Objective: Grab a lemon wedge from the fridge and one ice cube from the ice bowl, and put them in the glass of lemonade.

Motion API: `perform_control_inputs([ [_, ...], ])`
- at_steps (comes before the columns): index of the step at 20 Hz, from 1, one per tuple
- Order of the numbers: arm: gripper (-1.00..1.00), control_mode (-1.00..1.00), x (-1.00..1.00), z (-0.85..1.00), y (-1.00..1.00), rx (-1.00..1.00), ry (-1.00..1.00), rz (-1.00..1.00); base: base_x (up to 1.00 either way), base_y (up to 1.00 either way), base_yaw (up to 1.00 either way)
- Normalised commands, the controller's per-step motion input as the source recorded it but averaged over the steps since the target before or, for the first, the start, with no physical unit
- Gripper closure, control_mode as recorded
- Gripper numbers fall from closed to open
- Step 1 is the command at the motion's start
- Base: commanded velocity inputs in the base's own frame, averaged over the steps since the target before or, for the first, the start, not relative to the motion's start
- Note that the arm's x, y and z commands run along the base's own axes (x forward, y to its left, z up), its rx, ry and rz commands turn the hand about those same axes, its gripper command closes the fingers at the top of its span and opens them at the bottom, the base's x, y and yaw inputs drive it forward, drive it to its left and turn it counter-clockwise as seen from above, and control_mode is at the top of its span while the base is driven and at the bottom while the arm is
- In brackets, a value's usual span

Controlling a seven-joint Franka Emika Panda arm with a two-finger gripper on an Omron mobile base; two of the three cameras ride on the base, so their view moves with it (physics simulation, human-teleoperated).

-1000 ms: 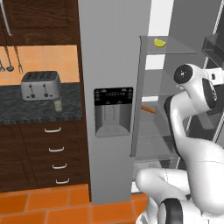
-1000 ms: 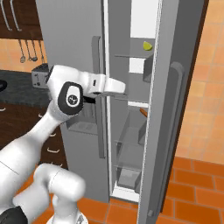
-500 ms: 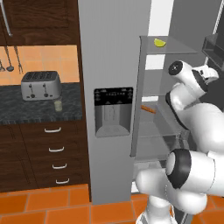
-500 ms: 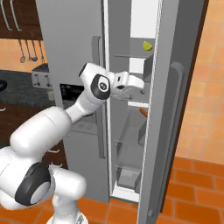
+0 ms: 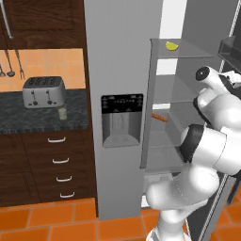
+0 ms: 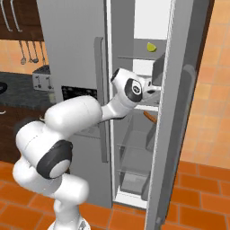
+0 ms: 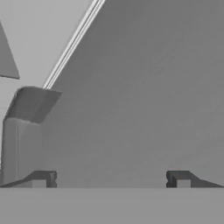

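Note:
The grey fridge (image 5: 121, 56) has its right door (image 6: 179, 117) swung open. On the top glass shelf lies the yellow lemon wedge (image 5: 172, 45) (image 6: 151, 46). My arm reaches into the opening at mid height, below the wedge, and my gripper (image 6: 155, 87) (image 7: 111, 179) is open. Its fingertips (image 7: 43, 178) stand wide apart, empty, facing a plain grey inner surface of the fridge. The glass of lemonade (image 5: 62, 113) stands on the dark counter in front of the toaster. A sliver of the black ice bowl (image 6: 1, 88) shows at the counter's left edge. The ice cube is out of view.
An orange carrot-like stick (image 5: 159, 117) (image 6: 149, 117) lies on a middle shelf under my hand. A toaster (image 5: 44, 91) sits on the counter above dark drawers (image 5: 60, 160). Utensils hang on the wall at the left. The open door stands close on my right.
My arm has swung further right and deeper into the fridge opening, bringing the hand up against the inner side of the open door. The jaws stayed open.

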Motion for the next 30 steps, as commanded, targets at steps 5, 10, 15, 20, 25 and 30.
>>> perform_control_inputs([
  [5, -1.0, -1.0, 0.2, -0.15, -1.0, 0.0, 0.03, -0.03, 0.0, 0.0, 0.0],
  [10, -1.0, -1.0, 0.04, 0.04, -0.61, 0.02, 0.01, -0.01, 0.0, 0.0, 0.0],
  [15, -1.0, -1.0, -0.43, 0.28, 0.81, 0.01, 0.0, 0.0, 0.0, 0.0, 0.0],
  [20, -1.0, -1.0, -0.11, 0.1, 1.0, 0.12, -0.01, 0.0, 0.0, 0.0, 0.0],
  [25, -1.0, -1.0, 0.0, 0.0, 0.89, 0.53, -0.04, 0.11, 0.0, 0.0, 0.0],
  [30, -1.0, -1.0, 0.0, 0.0, 0.77, 0.61, 0.0, 0.22, 0.0, 0.0, 0.0],
])
